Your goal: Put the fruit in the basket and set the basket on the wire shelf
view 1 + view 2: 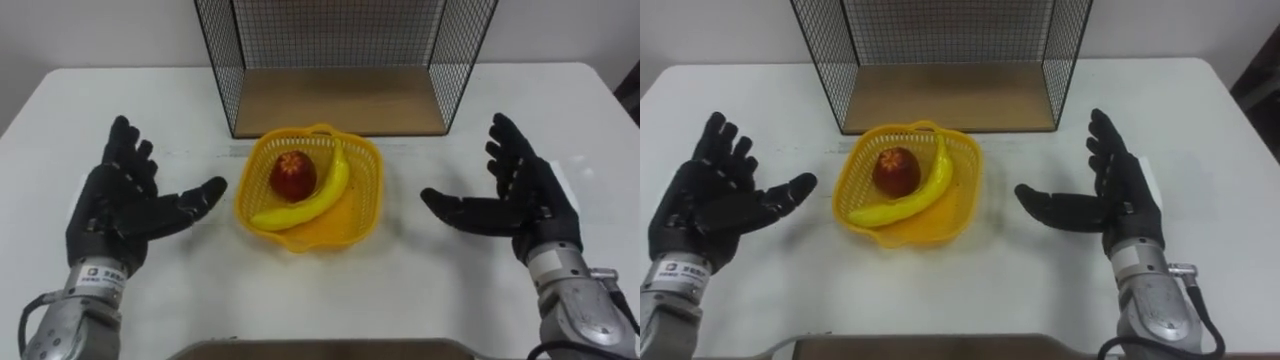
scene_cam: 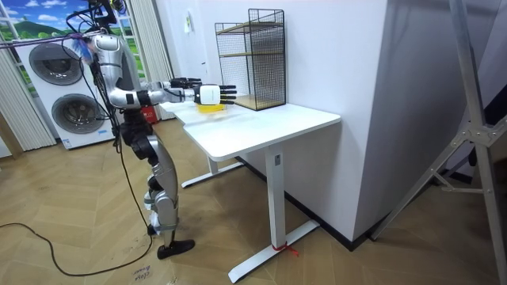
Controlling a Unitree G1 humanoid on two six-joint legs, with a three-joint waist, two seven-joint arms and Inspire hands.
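Note:
A yellow plastic basket (image 1: pixel 368 196) (image 1: pixel 965 205) stands on the white table (image 1: pixel 330 290) just in front of the wire shelf (image 1: pixel 340 60) (image 1: pixel 940 50). Inside it lie a red apple (image 1: pixel 293 174) (image 1: pixel 896 170) and a banana (image 1: pixel 310 200) (image 1: pixel 910 200). My left hand (image 1: pixel 125 205) (image 1: pixel 710 210) hovers open to the basket's left, palm turned toward it. To the basket's right my right hand (image 1: pixel 520 200) (image 1: pixel 1110 205) is open too, fingers straight, palm facing the basket. Neither hand touches the basket. In the room view I stand at the table's long side with both arms stretched out over it.
The wire shelf has a wooden bottom board (image 1: pixel 340 100) open toward me, level with the table top. Bare table lies on both sides of the basket. In the room view washing machines (image 2: pixel 59 87) stand behind me and a white wall (image 2: pixel 364 95) is beside the table.

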